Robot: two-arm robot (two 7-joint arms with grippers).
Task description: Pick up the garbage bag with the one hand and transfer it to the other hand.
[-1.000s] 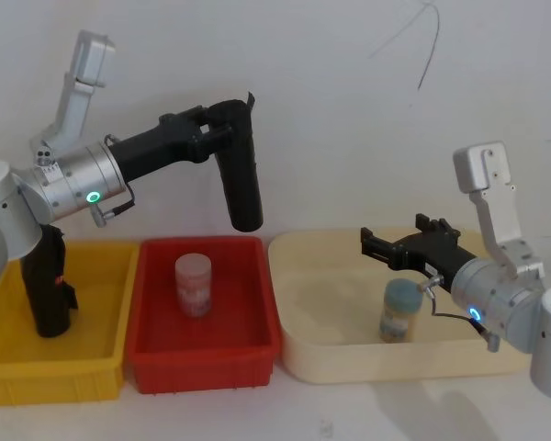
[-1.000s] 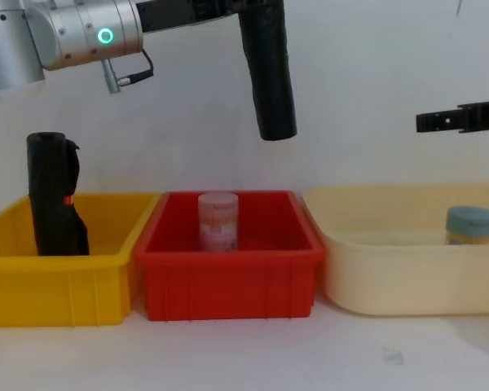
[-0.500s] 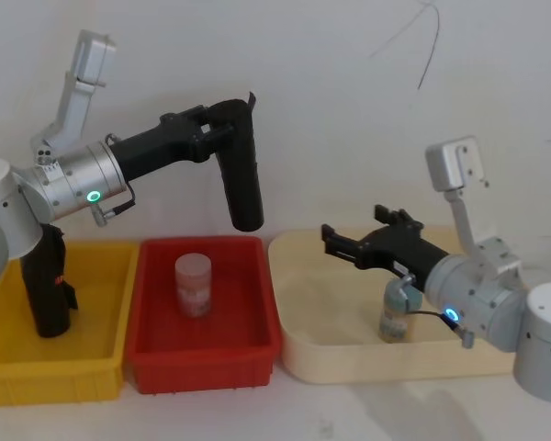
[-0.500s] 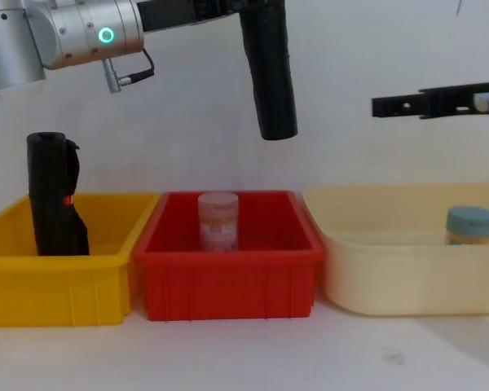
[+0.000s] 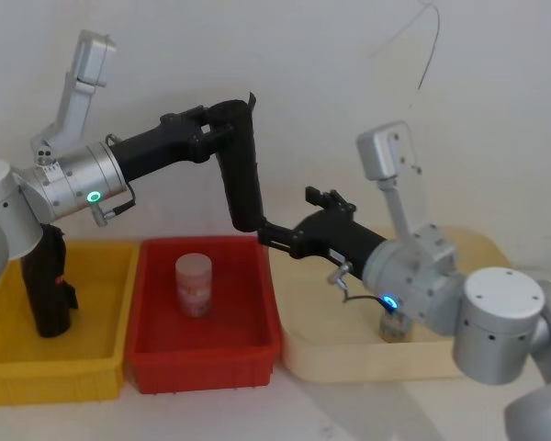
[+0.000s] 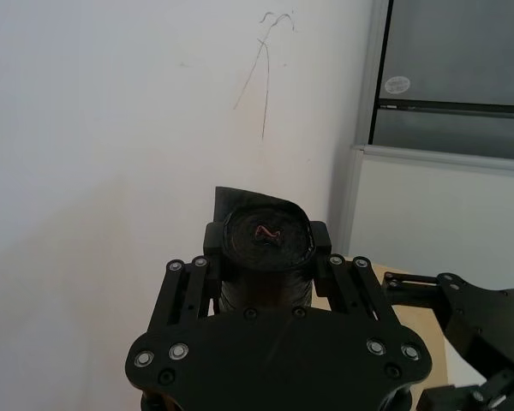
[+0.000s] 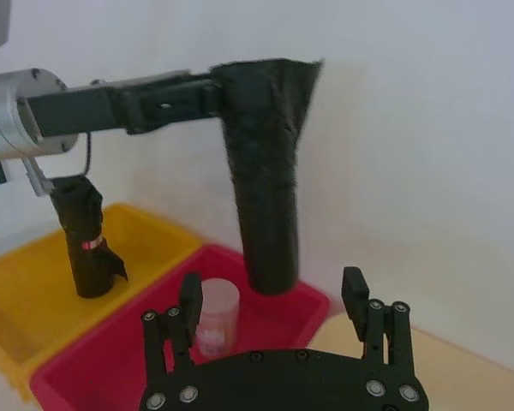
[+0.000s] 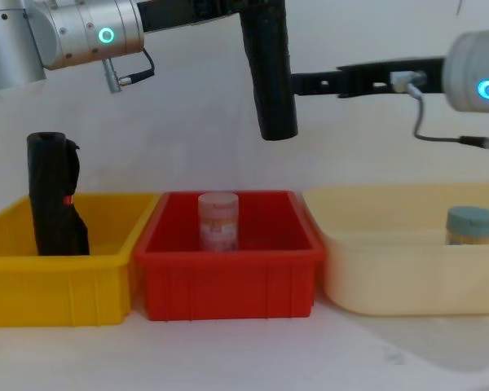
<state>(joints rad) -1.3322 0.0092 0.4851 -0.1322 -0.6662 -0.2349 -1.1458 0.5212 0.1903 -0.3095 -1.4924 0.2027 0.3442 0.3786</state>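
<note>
Since 1 s ago, the other hand (image 5: pixel 268 235) had been moved left from over the cream tub (image 5: pixel 482 241) to the garbage bag (image 5: pixel 241 170); its fingers (image 7: pixel 354 294) were spread wide, nothing held. The bag, a matte black roll, was hung upright above the red bin (image 5: pixel 147 354), gripped at its top by the one hand (image 5: pixel 222 130), fingers closed on it. Counted: 3 bins, 2 black rolls, 2 jars.
</note>
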